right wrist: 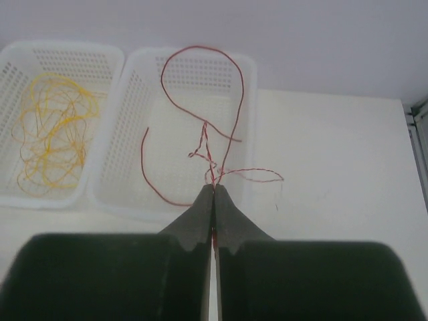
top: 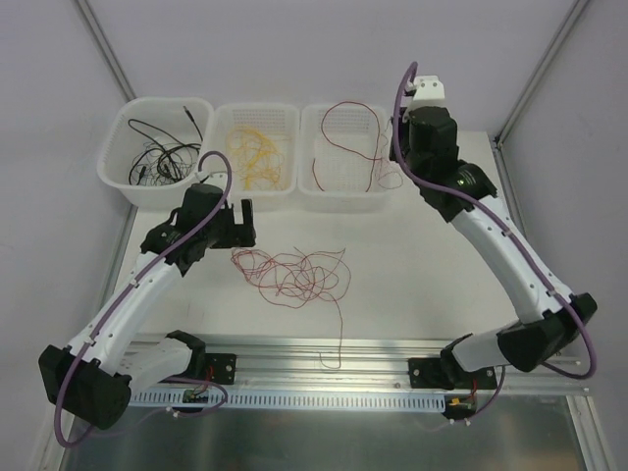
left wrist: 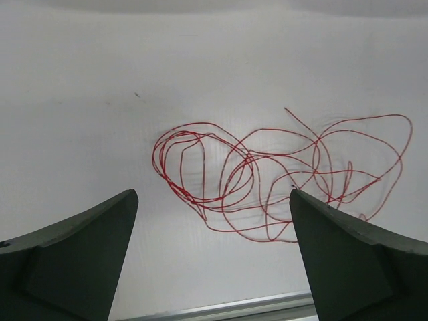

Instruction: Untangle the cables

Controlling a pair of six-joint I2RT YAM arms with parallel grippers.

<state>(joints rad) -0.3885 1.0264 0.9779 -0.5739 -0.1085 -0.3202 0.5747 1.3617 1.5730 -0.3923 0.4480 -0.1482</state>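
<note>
Left gripper: should take single outer loop of red tangle at mid table, lift slow. Right gripper: should lower red strand fully inside right basket before release; tail strays past rim. Jaws: left wide apart, empty, above tangle; right pinched on strand.

Standing in a row at the back of the counter: three baskets, cables in each; lying before them, a cable tangle.
</note>
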